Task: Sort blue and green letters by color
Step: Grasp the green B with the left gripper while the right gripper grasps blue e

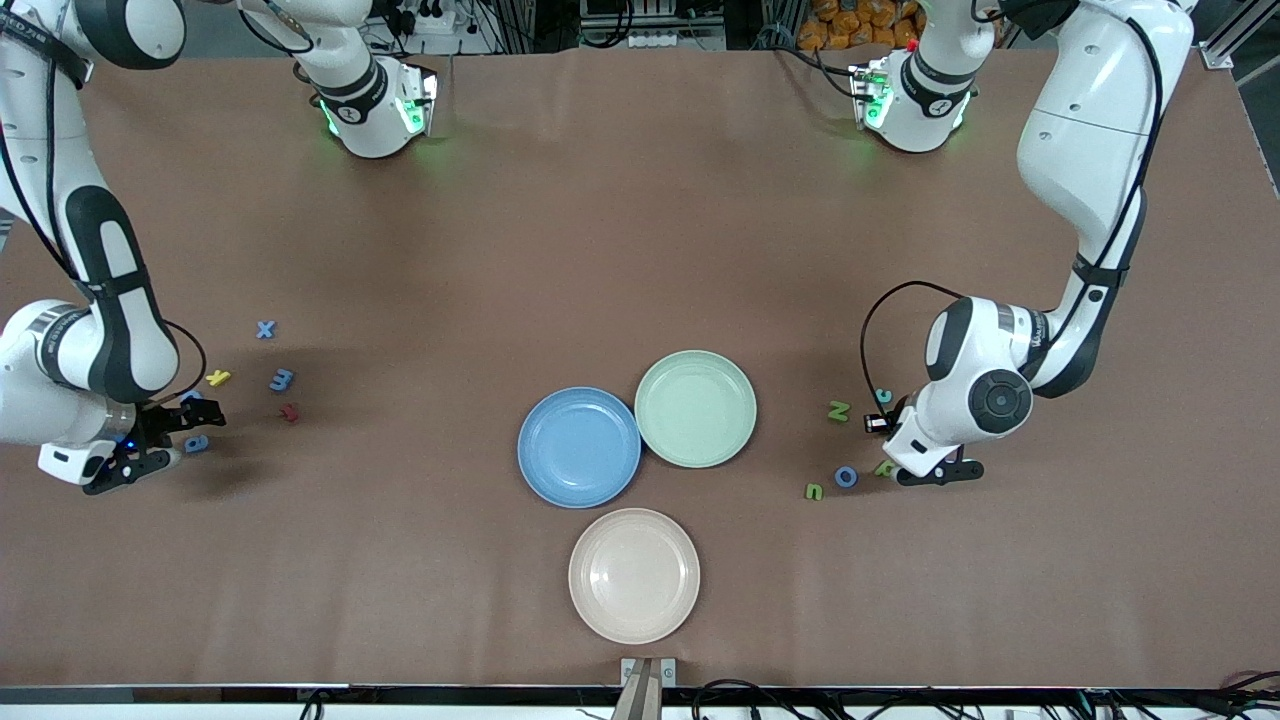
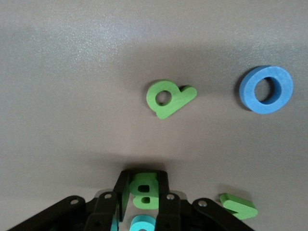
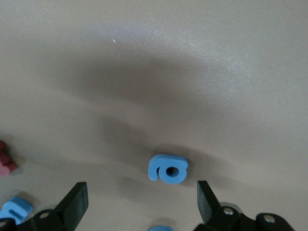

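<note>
My left gripper [image 2: 144,180] is shut on a green letter B [image 2: 144,191], low over the table at the left arm's end [image 1: 935,472]. Beside it lie a green letter [image 2: 169,98], a blue O [image 2: 266,89] and another green letter [image 2: 238,206]. In the front view a green N [image 1: 838,411], the blue O [image 1: 846,476] and a green letter [image 1: 814,491] lie there. My right gripper [image 3: 139,192] is open, low over a blue letter [image 3: 167,168] at the right arm's end [image 1: 170,440]. A blue X [image 1: 265,329] and a blue letter [image 1: 282,379] lie near it.
A blue plate [image 1: 579,447], a green plate [image 1: 695,408] and a beige plate [image 1: 634,575] sit mid-table, the beige one nearest the front camera. A yellow letter [image 1: 218,377] and a dark red letter [image 1: 290,411] lie among the blue ones. A cyan letter [image 1: 882,396] lies by the left gripper.
</note>
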Tool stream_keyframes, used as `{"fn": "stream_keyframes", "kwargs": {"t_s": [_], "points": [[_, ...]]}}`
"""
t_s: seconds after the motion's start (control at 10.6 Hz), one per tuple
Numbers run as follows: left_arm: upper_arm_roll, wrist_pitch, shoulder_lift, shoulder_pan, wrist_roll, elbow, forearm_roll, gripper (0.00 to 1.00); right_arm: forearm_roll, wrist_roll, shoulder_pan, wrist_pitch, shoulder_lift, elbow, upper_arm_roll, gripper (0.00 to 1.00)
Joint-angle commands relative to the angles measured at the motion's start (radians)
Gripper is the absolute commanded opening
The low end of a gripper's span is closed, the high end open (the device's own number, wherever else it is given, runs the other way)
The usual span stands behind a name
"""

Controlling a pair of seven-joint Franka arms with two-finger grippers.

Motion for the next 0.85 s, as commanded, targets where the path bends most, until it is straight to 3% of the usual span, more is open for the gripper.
{"fn": "stream_keyframes", "kwargs": {"t_s": [0.0,0.09,0.47,0.75], "points": [[-0.002,0.010,0.021,0.003,-0.044,0.024,0.027,0.05,0.100,-0.021,-0.016,0.021,0.032,0.023,0.020,1.00],[-0.002,0.009,0.008,0.009,-0.042,0.037,0.027,0.01,0.117,-0.021,-0.017,0.021,0.038,0.023,0.020,1.00],[-0.016,-0.168,-0.035,-0.050,-0.040,0.173,0.015,0.00,0.119,-0.018,-0.019,0.022,0.046,0.023,0.020,1.00],[-0.015,-0.180,-0.026,-0.144,-0.112,0.202,-0.078,0.00,0.112,-0.008,-0.017,0.043,0.041,0.024,0.017,1.00]]}}
